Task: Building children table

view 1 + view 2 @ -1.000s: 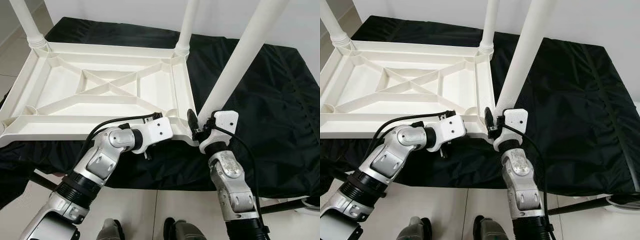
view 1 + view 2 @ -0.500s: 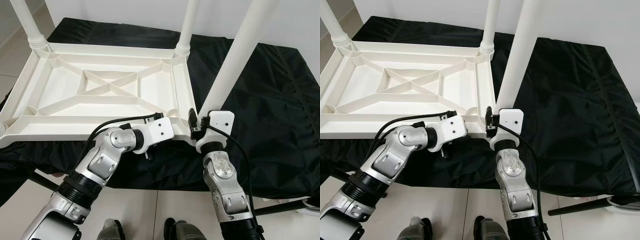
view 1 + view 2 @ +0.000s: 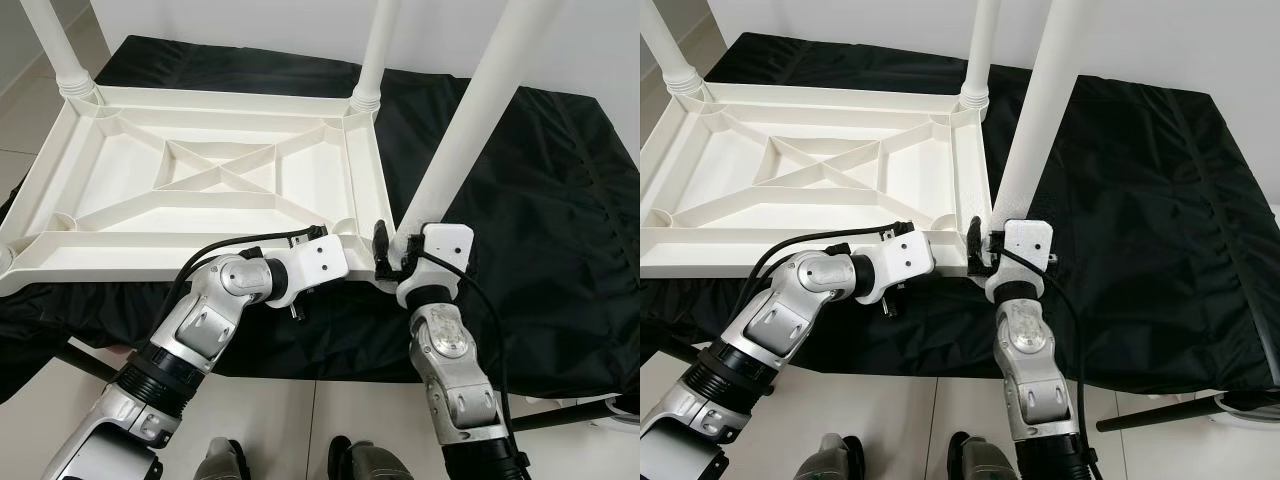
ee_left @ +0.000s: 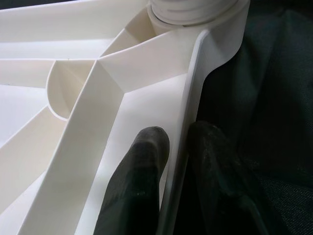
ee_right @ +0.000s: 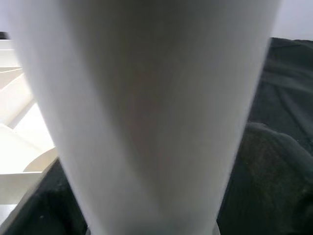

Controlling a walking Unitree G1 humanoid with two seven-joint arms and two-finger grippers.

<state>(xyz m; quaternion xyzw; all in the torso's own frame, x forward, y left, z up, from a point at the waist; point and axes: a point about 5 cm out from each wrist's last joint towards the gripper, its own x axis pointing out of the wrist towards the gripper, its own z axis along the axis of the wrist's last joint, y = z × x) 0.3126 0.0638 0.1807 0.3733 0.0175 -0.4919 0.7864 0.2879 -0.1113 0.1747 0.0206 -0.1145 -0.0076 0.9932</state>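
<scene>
Currently right claw open around near-upright table leg, just beside corner socket; left claw pinching tabletop rim.

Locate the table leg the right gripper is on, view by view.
Left eye view: table leg slants from top right to the near right corner.
Right eye view: table leg, right of centre.
Left wrist view: its base collar, by the top edge.
Right wrist view: close, blurred.
Shared landmark: upturned tabletop.

Left gripper fingers pinched close together, left arm bent inward, right gripper raised, open, forearm upright
</scene>
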